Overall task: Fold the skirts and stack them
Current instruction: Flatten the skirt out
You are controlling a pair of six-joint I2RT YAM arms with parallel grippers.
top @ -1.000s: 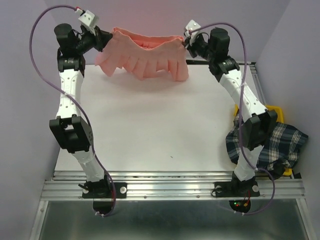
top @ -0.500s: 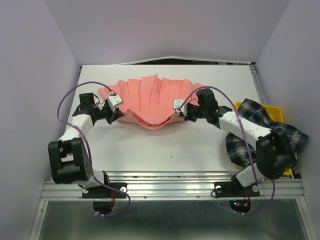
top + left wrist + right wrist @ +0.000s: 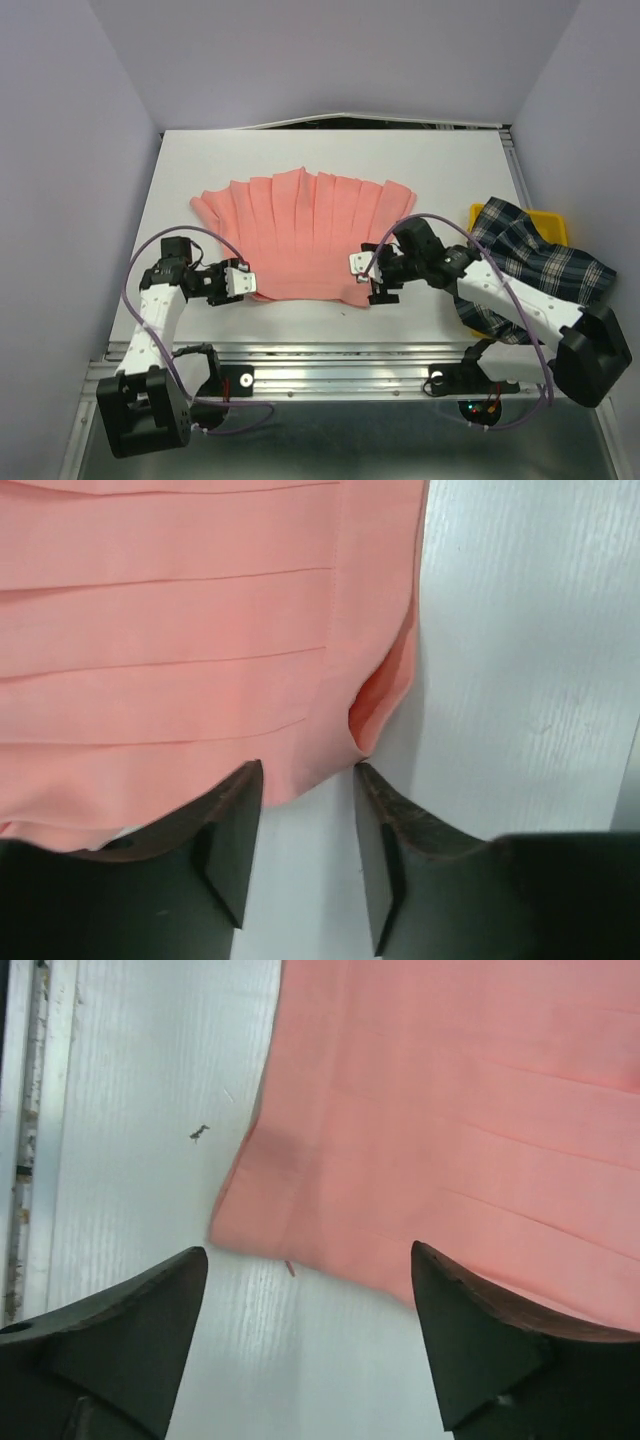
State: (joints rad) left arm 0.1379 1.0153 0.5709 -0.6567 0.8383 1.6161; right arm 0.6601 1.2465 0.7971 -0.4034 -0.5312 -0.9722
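Note:
The salmon-pink pleated skirt [image 3: 305,232] lies spread flat in a fan on the white table, its narrow waist edge toward the arms. My left gripper [image 3: 250,283] rests low at the skirt's near left corner. In the left wrist view the left gripper [image 3: 308,780] is open, and the skirt's corner [image 3: 380,695] lies loose at the fingertips. My right gripper [image 3: 358,280] sits at the near right corner. The right wrist view shows the right gripper [image 3: 310,1260] wide open, just short of the skirt's edge [image 3: 450,1130]. The plaid skirt [image 3: 545,275] lies heaped at the right.
A yellow bin [image 3: 548,218] stands at the table's right edge, partly under the plaid skirt. A metal rail [image 3: 340,365] runs along the front edge. Purple walls close in the left, back and right. A small dark mark [image 3: 199,1133] is on the table near the pink skirt's corner.
Both arms carried the pink skirt from high at the back down toward the front, laying it flat. Both grippers, shut on its corners before, have opened and let go.

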